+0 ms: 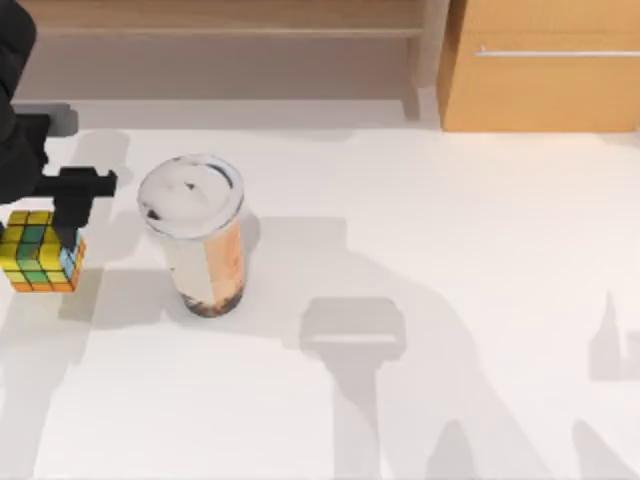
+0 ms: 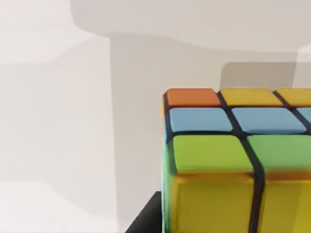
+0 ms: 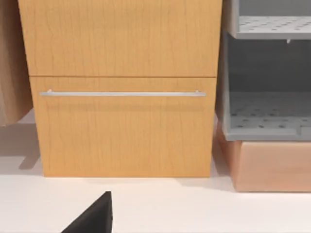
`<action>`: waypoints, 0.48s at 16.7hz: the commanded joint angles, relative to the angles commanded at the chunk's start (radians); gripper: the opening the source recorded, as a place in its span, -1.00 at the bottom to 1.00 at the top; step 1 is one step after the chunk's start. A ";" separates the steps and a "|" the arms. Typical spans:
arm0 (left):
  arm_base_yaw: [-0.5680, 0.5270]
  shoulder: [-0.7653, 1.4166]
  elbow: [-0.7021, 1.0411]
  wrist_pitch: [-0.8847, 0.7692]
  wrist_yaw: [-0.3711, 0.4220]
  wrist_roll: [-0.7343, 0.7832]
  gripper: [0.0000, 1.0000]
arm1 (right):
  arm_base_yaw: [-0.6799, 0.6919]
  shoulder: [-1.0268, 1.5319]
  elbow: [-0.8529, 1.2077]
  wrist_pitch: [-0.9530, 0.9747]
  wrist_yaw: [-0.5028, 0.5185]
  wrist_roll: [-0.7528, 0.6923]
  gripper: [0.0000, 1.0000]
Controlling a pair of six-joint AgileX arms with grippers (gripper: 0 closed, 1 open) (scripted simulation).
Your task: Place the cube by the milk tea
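The cube [image 1: 38, 252], tiled in yellow, green, orange and light blue, is at the table's far left. My left gripper [image 1: 63, 232] reaches down onto its right part and is shut on it. In the left wrist view the cube [image 2: 233, 160] looms very close, with a dark finger [image 2: 146, 221] against its side. The milk tea [image 1: 196, 232], a tall clear cup with a white lid and orange-beige drink, stands upright to the right of the cube, a clear gap between them. One dark fingertip [image 3: 92, 217] of my right gripper shows in the right wrist view.
A wooden drawer cabinet [image 1: 540, 70] stands at the back right, with a low shelf [image 1: 220, 20] along the back. The right wrist view faces the cabinet [image 3: 121, 97], with a grey rack [image 3: 267, 73] beside it. White table [image 1: 450, 250] stretches right of the cup.
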State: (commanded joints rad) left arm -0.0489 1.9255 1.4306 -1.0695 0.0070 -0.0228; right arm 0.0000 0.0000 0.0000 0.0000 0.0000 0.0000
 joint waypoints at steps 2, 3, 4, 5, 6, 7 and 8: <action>0.003 0.004 0.002 0.003 -0.002 -0.002 -1.00 | 0.000 0.000 0.000 0.000 0.000 0.000 1.00; 0.007 0.009 0.003 0.006 -0.005 -0.005 -1.00 | 0.000 0.000 0.000 0.000 0.000 0.000 1.00; 0.011 0.015 0.005 0.011 -0.009 -0.009 -1.00 | 0.000 0.000 0.000 0.000 0.000 0.000 1.00; 0.015 0.021 0.007 0.015 -0.012 -0.013 -1.00 | 0.000 0.000 0.000 0.000 0.000 0.000 1.00; 0.019 0.026 0.009 0.019 -0.015 -0.017 -1.00 | 0.000 0.000 0.000 0.000 0.000 0.000 1.00; 0.021 0.030 0.010 0.022 -0.017 -0.021 -1.00 | 0.000 0.000 0.000 0.000 0.000 0.000 1.00; 0.024 0.032 0.011 0.026 -0.019 -0.023 -1.00 | 0.000 0.000 0.000 0.000 0.000 0.000 1.00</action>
State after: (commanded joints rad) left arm -0.0247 1.9575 1.4421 -1.0435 -0.0121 -0.0459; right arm 0.0000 0.0000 0.0000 0.0000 0.0000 0.0000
